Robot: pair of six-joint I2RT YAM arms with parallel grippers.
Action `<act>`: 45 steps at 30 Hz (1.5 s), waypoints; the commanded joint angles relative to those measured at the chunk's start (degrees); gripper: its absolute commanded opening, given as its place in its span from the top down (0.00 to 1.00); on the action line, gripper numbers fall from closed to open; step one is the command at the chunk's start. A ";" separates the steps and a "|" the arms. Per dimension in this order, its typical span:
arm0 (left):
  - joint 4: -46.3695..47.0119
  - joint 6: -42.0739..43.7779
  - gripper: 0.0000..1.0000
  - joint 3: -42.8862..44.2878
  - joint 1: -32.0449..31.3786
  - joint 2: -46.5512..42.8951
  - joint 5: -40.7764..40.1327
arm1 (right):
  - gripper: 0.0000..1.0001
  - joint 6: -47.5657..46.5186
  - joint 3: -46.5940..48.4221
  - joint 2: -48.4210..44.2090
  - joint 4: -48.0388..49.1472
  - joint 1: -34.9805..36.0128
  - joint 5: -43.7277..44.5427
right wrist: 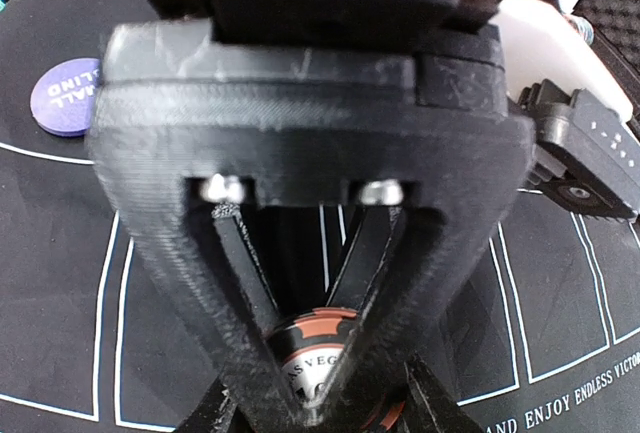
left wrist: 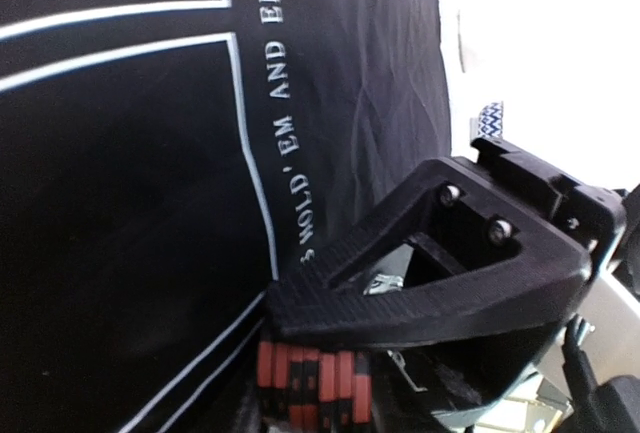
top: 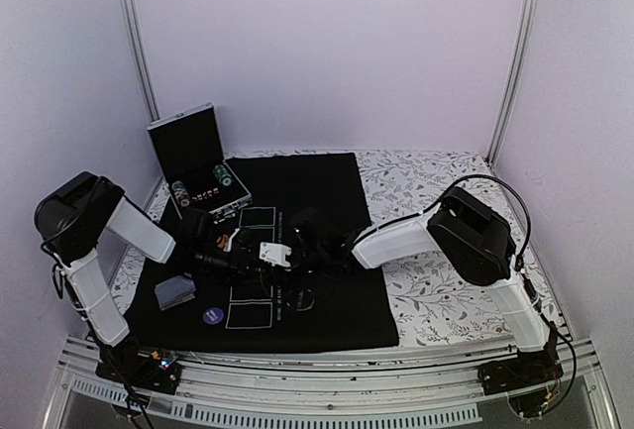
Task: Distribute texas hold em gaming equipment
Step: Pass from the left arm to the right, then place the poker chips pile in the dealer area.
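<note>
Top view first: both arms meet in the middle of the black mat [top: 317, 186], with the left gripper [top: 243, 259] and right gripper [top: 287, 256] nearly nose to nose. It's too dark and crowded there to tell how far open either one is. The deck of cards [top: 176, 292] lies near the mat's left edge, the purple disc [top: 212, 316] just beside it toward the front, and the open chip case [top: 198, 161] is at the back left. On the left wrist cam, a red-and-black stack of chips [left wrist: 310, 383] sits edge-on right under the one visible finger [left wrist: 420, 283]. I honestly can't tell if it's clamped. On the right wrist cam, the fingers [right wrist: 245, 283] narrow into a V around an orange-and-black chip [right wrist: 315, 358], tips at its edges. So it's partly closed, but an actual pinch isn't clear.
</note>
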 commanded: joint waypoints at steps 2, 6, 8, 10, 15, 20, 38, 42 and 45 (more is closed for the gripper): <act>-6.76 3.69 0.61 1.64 0.26 -1.23 -5.30 | 0.73 0.55 -0.43 0.47 -4.96 -0.41 0.80; -10.38 5.24 0.49 2.55 0.22 -3.30 -7.77 | 0.73 0.48 -1.06 -0.33 -4.96 -0.43 1.21; -11.69 5.83 0.45 3.00 0.22 -4.05 -8.74 | 0.73 0.37 -1.14 -0.50 -5.01 -0.42 1.33; -12.68 6.09 0.43 3.28 0.26 -4.98 -9.73 | 0.73 0.30 -1.23 -0.54 -5.00 -0.42 1.42; -15.55 6.99 0.43 3.85 0.33 -7.82 -12.41 | 0.73 0.45 -1.50 -0.57 -5.20 -0.42 1.51; -18.86 7.53 0.42 4.43 0.96 -11.75 -16.30 | 0.73 0.57 -1.10 -0.61 -6.67 -0.41 2.63; -29.65 13.45 0.41 6.53 6.21 -21.07 -24.65 | 0.68 2.48 11.97 4.67 -29.14 1.26 13.78; -30.87 14.40 0.41 7.12 6.55 -21.38 -25.21 | 0.66 3.12 15.19 6.33 -31.87 1.44 13.91; -31.19 14.76 0.41 7.17 6.72 -21.45 -25.25 | 0.63 3.24 16.13 6.87 -32.87 1.59 13.50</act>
